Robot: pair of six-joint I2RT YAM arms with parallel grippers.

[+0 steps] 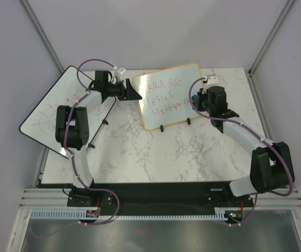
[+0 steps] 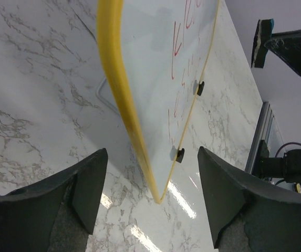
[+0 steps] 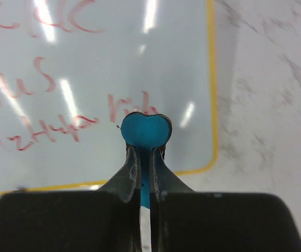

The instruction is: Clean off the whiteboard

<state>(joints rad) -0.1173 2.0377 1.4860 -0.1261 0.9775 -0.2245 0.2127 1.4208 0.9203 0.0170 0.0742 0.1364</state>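
The surface is glossy white marble-look stone with thin grey veins, edged along its near side by a black strip and a ribbed metal rail. Plain, pale lilac-grey walls close it in on three sides. At the left a larger whiteboard with a thin black edge and red doodles stands tilted on small black feet, leaning back toward the left wall.

The whiteboard stands on its long edge at the far middle of the surface, resting on two small black feet. It is a smooth, shiny white rectangle in a narrow tan-yellow frame with rounded corners, and lamp glare streaks its face. Three lines of loose red handwriting cover most of it.

The left end effector is spread wide, and the board's left frame edge runs between its dark, matte fingers without touching either. The right end effector is clamped on a thin eraser (blue, with a rounded, heart-like outline from the wrist view), held in front of the board's lower right part. The left wrist view shows the eraser with a gap to the board.
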